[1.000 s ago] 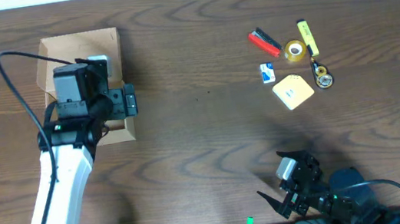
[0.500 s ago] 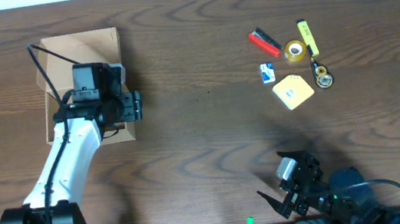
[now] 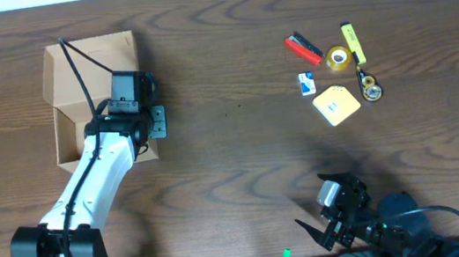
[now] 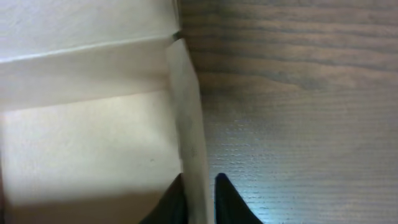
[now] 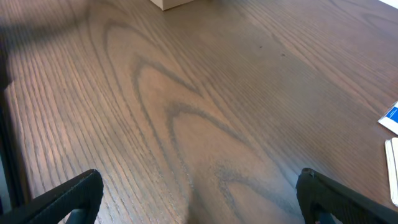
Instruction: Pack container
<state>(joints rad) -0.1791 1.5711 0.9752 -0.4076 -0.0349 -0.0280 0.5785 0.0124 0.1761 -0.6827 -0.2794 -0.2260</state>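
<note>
Tan cardboard container (image 3: 75, 131), flap lid open, far left of wooden table (image 3: 243, 162); left gripper (image 4: 200, 200) clamped on its right wall (one finger inside, one outside). Idle right gripper (image 5: 199, 202): jaws wide apart.

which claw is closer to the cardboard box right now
Left. The left claw pinches the cardboard box's right wall, a finger on each side; the right claw hangs open far off to the right, touching nothing.
</note>
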